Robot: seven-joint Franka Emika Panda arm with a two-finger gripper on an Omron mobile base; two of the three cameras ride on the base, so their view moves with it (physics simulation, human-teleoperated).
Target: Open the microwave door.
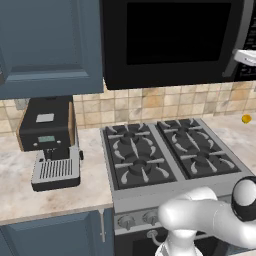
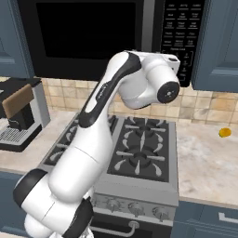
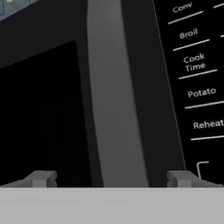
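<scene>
Reaching up from the base, bent sharply at the elbow over the stove, with the wrist levelled at the microwave mounted above the burners, between blue-grey cabinets. Claw spread wide open, gripping nothing — fingertips set either side of the grey handle bar of the microwave door, close to it; contact cannot be told. Door shut, flush — button panel just beside the handle.

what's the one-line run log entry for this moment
phase: approach | gripper: open, fingertips straddling handle, not closed on it | microwave door: shut | button panel: right of handle
</scene>
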